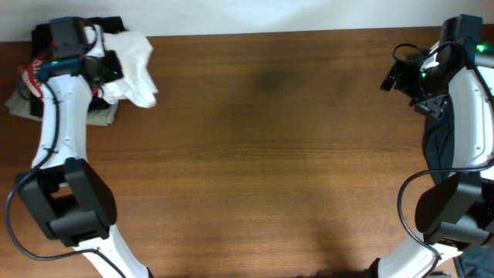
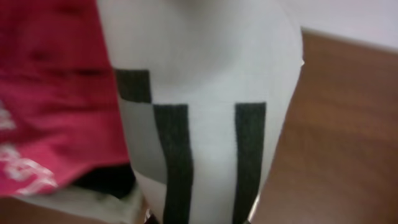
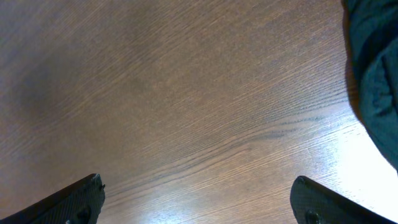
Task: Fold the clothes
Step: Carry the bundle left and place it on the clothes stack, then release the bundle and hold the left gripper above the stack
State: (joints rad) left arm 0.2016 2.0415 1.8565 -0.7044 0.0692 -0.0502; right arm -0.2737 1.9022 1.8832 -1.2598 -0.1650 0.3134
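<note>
Left fingers (image 1: 106,68) are clamped on the white garment (image 1: 133,66); right fingers (image 3: 68,202) stand wide, well apart from it.

A brown wood-grain desk (image 1: 262,154) carries a heap at its far left corner: a red shirt (image 2: 56,112) with white lettering, black fabric (image 1: 108,25) at the far edge, and a pale grey piece (image 1: 23,104) underneath. A dark blue-black garment (image 1: 441,143) lies along the right edge.
</note>
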